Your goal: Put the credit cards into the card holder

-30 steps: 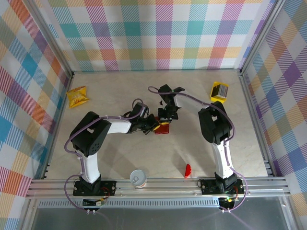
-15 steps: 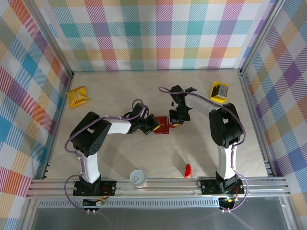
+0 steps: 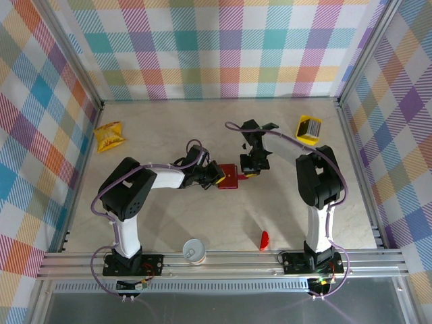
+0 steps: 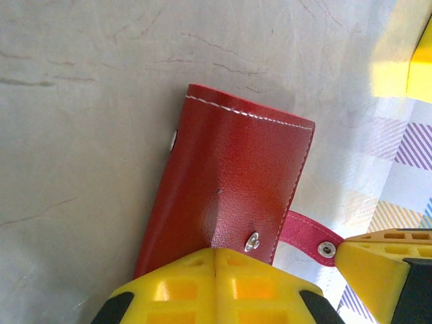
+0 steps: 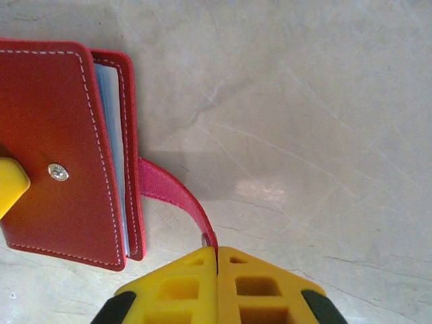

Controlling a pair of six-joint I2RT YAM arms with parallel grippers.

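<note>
- The right gripper (image 5: 217, 270) is pressed together on the clasp tab (image 5: 169, 191). The left gripper (image 4: 214, 270) is shut and presses down on the card holder (image 4: 236, 175), which lies mid-desk.
- Risk: pulling the thin tab against that hold could slip it free or twist the holder.
- Risk: the holder lies folded and both grippers are busy. The credit cards (image 3: 308, 128) sit well apart at the back right of the desk (image 3: 169, 223), so fetching them means letting go.
- Count: two grippers, one holder, one card stack, one snack packet (image 3: 109, 136), one cup (image 3: 194, 251), one small red piece (image 3: 264, 240).
</note>
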